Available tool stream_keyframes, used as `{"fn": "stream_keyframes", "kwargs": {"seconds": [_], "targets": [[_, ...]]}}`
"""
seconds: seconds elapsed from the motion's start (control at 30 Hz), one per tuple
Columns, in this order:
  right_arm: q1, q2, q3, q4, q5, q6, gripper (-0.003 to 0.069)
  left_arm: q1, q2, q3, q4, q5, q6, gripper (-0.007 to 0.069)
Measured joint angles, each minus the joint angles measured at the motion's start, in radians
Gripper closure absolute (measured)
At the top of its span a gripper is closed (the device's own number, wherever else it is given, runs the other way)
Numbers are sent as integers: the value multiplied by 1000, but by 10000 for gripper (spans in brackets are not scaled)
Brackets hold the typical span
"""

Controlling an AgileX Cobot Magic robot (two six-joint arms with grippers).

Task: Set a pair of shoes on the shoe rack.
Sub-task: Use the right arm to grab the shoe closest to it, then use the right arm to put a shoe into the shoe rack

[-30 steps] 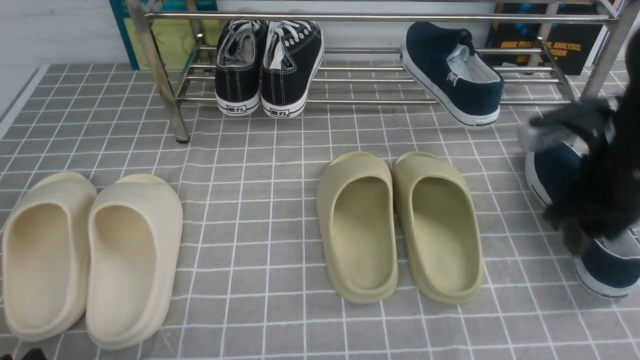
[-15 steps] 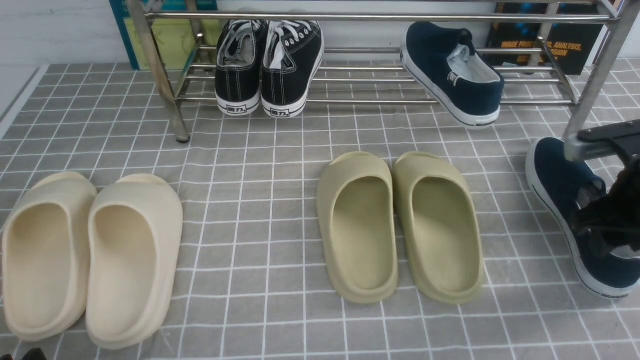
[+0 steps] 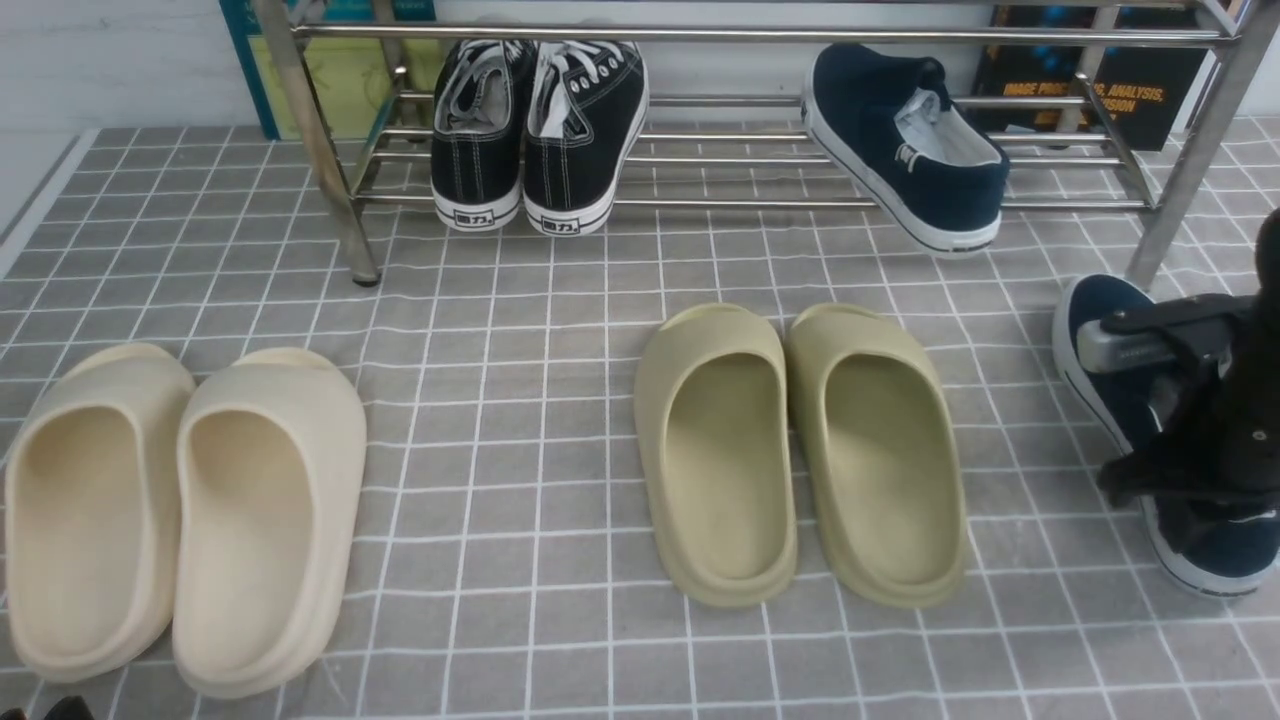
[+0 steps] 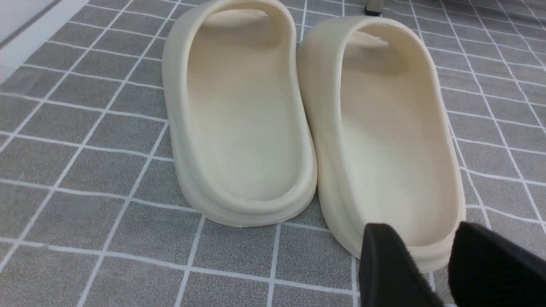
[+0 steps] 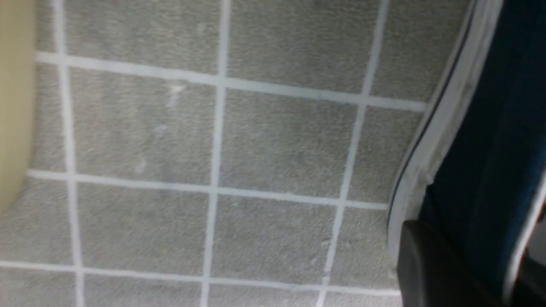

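Pinching side of navy shoe (image 3: 1105,300), right claw (image 3: 1120,480), toe toward shoe rack (image 3: 750,33), left claw (image 4: 431,238) spread

Looks matte black, with a silver-grey block (image 3: 1120,350) on the right arm (image 3: 1225,430) and textured pads (image 4: 388,266) on the left pincer (image 4: 426,238).

The place looked like a robotics lab set up to resemble a home entryway. A grey checked cloth (image 3: 500,300) covered the flat surface. A shoe rack (image 3: 760,35) stood along the top of the frame against a white wall (image 3: 110,60). Behind it at upper right leaned a black book (image 3: 1100,100) lettered "ANALYSIS". A black robot arm (image 3: 1245,400) stood at the right edge.
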Motion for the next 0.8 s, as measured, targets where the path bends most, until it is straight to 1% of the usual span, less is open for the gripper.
{"fn": "stream_keyframes", "kwargs": {"seconds": [0.17,0.27,0.37,0.57,0.8], "targets": [[0,-69,-45,9,91,-1,620,0,0,0,0,0,0,386],[0,-111,-82,14,108,-4,620,0,0,0,0,0,0,386],[0,-150,-144,43,119,-46,620,0,0,0,0,0,0,386],[0,-138,-205,99,164,-114,620,0,0,0,0,0,0,386],[0,-93,-288,162,237,-141,620,0,0,0,0,0,0,386]]}}
